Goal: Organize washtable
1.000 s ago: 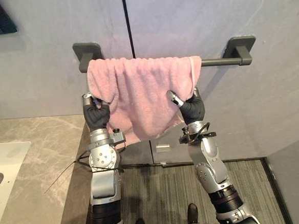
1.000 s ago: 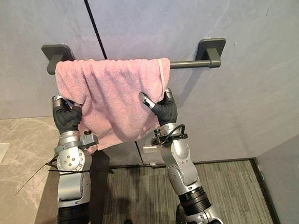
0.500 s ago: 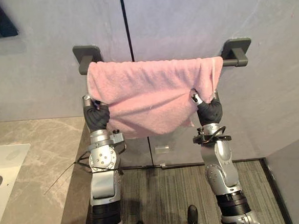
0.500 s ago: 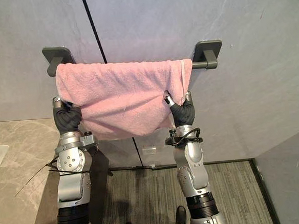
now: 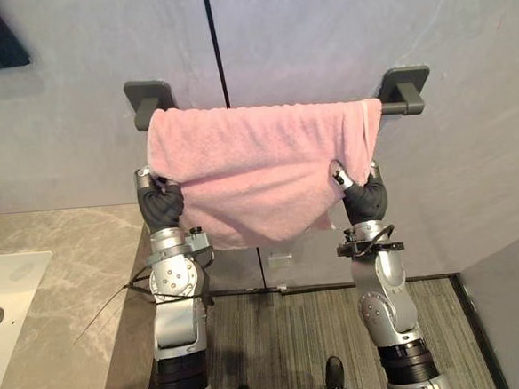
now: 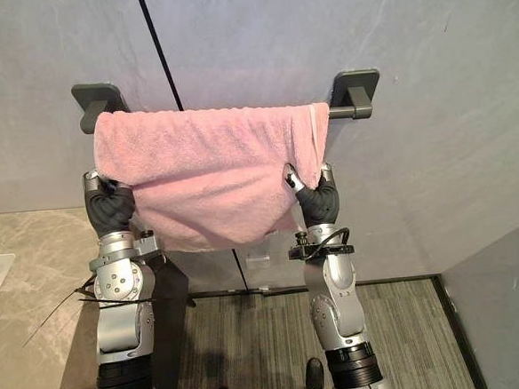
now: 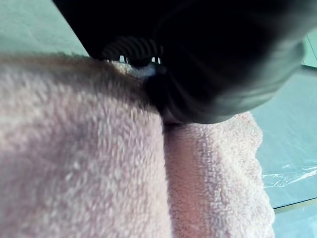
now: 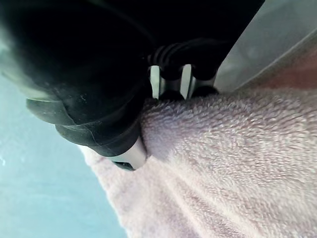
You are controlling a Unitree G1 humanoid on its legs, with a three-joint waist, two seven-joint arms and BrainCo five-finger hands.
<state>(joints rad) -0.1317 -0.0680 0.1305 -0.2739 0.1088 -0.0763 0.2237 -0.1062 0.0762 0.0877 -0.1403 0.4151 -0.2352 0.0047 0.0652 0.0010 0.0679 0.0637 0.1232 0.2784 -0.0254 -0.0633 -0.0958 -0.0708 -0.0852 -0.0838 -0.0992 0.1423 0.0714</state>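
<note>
Pink towel [image 5: 267, 172] is draped over the dark towel bar [image 5: 396, 107] on the far wall, spread nearly bracket to bracket, w/ just a short bare stretch of bar at the right end. Left robot hand [image 5: 159, 201] sits up under the towel's lower left corner; cloth is pinched between thumb and fingers, so it's gripping the towel there. Right robot hand [image 5: 362, 196] is at the towel's right edge, and its wrist view has terry cloth bunched between thumb and fingers [image 8: 168, 82], so that one's pinching the towel. Marble worktop [image 5: 61, 288] and white sink [image 5: 4, 292] lie off to the left, well apart from the action. Step in hand, I'd say: evening out the hang, and it looks close to done, though the bottom hem sags in the middle and rides higher at both corners. Next move prob. calls for a gentle downward tug on both sides to level the hem, then letting go w/o dragging the cloth off the bar.
</note>
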